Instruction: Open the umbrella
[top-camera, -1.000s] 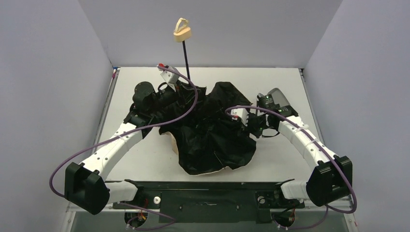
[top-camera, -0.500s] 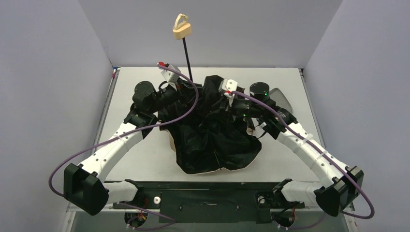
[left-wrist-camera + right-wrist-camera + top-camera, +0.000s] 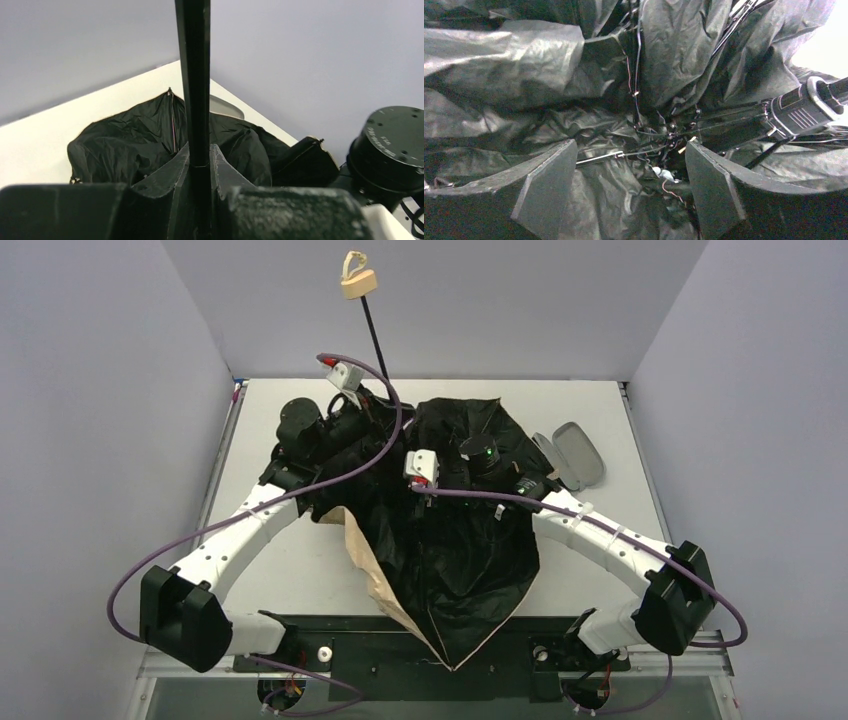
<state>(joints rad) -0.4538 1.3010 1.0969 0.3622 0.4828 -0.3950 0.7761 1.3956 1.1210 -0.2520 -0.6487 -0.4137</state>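
The umbrella lies partly spread on the table, black underside point(image 3: 450, 540) up, with a tan-peach canopy edge point(image 3: 375, 575) at the front left. Its thin black shaft point(image 3: 372, 335) rises to the small tan handle point(image 3: 357, 283). My left gripper point(image 3: 365, 410) is shut on the shaft point(image 3: 196, 100) low down near the canopy. My right gripper point(image 3: 629, 175) is open over the umbrella's middle, jaws apart above black fabric point(image 3: 524, 55) and thin ribs point(image 3: 599, 157). The runner sleeve point(image 3: 799, 112) shows at the right of that view.
A grey oval case point(image 3: 575, 452) lies on the white table point(image 3: 300, 570) at the back right, also seen behind the canopy in the left wrist view point(image 3: 222, 106). Grey walls close in three sides. The canopy's front tip overhangs the black base rail point(image 3: 500, 650).
My right arm swung left over the umbrella's centre. The canopy spread forward, its tip now past the table's front edge. The shaft and handle tilted further left and up.
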